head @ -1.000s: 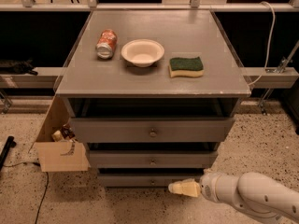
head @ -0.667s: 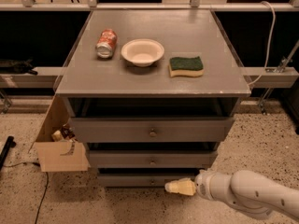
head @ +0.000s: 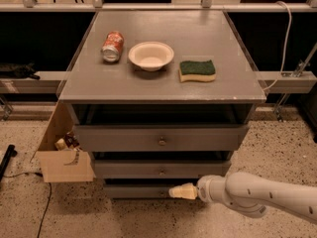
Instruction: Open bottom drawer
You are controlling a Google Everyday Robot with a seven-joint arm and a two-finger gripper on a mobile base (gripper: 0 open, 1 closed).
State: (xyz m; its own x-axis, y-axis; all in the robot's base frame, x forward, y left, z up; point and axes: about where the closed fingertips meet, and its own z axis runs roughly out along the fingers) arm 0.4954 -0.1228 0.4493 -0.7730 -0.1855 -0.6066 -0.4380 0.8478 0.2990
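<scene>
The bottom drawer [head: 136, 191] is the lowest, narrowest grey front under the grey cabinet, close to the floor. Its knob is visible just left of my gripper. My gripper [head: 181, 191] comes in from the lower right on a white arm [head: 257, 195]. Its cream tip lies against the right part of the bottom drawer's front, near its middle. Above it are the mid-width drawer [head: 161, 170] and the widest top drawer [head: 161, 139], each with a small round knob.
On the cabinet top [head: 163, 83] lie a red can [head: 112, 45] on its side, a white bowl [head: 151, 55] and a green-and-yellow sponge [head: 197, 70]. An open cardboard box [head: 62, 155] stands at the cabinet's left on the speckled floor. A black cable [head: 47, 207] runs at lower left.
My gripper and arm have moved left along the bottom drawer's front, towards its centre. The drawers and the things on top have not moved.
</scene>
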